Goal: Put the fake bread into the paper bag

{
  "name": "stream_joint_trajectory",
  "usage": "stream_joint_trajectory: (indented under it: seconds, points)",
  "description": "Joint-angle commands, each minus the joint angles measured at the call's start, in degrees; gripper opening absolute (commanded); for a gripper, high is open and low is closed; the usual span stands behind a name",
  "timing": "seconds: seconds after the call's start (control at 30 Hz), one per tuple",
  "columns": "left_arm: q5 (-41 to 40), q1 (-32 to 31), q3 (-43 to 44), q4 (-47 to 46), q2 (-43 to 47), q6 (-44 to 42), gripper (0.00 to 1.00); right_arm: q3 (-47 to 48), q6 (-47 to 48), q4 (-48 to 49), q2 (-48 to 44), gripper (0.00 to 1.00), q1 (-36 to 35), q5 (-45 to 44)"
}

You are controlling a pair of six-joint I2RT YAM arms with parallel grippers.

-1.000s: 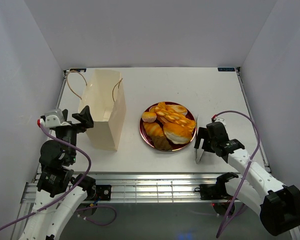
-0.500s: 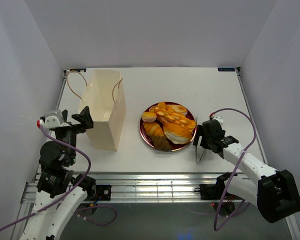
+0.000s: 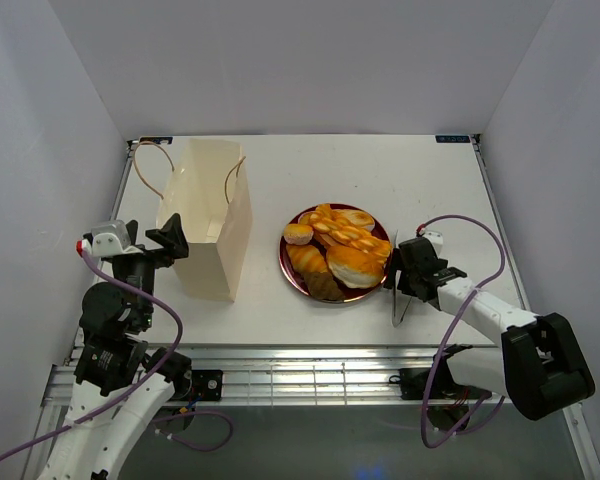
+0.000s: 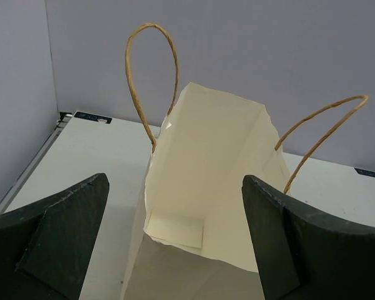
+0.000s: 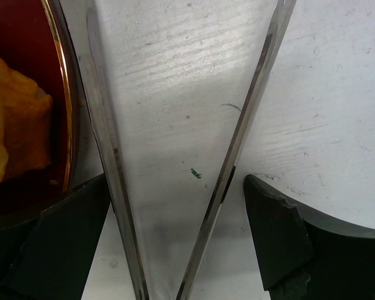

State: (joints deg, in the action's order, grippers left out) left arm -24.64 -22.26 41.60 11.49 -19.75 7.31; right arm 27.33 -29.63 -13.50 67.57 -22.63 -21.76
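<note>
The fake bread (image 3: pixel 336 249), several glossy golden and brown pastries, is piled on a dark red plate (image 3: pixel 290 266). The paper bag (image 3: pixel 210 218) stands upright and open at the left, its cord handles up. My left gripper (image 3: pixel 170 241) is open and empty, just left of the bag; in the left wrist view it (image 4: pixel 175 250) faces the bag's open mouth (image 4: pixel 206 169). My right gripper (image 3: pixel 397 280) is open, low over the metal tongs (image 3: pixel 397 303) right of the plate. In the right wrist view its fingers (image 5: pixel 56 244) straddle the tongs' two arms (image 5: pixel 240 131).
The plate's rim (image 5: pixel 64 125) and one pastry (image 5: pixel 12 125) lie just left of the tongs. White walls enclose the table on three sides. The right arm's purple cable (image 3: pixel 470 228) loops over the table.
My right gripper has moved a little left toward the plate and down over the tongs, its arm folding lower. The left arm has hardly moved.
</note>
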Motion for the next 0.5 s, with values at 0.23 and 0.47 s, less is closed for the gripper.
stream_joint_trajectory:
  seconds: [0.23,0.47]
  points:
    - [-0.3,-0.7,-0.6,-0.9,0.8,-0.3,0.98,1.8,-3.9,2.9,2.8,0.98,-0.3,-0.4]
    - [-1.2,-1.0,-1.1,-1.2,2.0,-0.4,0.98,2.1,-4.0,1.7,2.6,0.86,-0.3,-2.1]
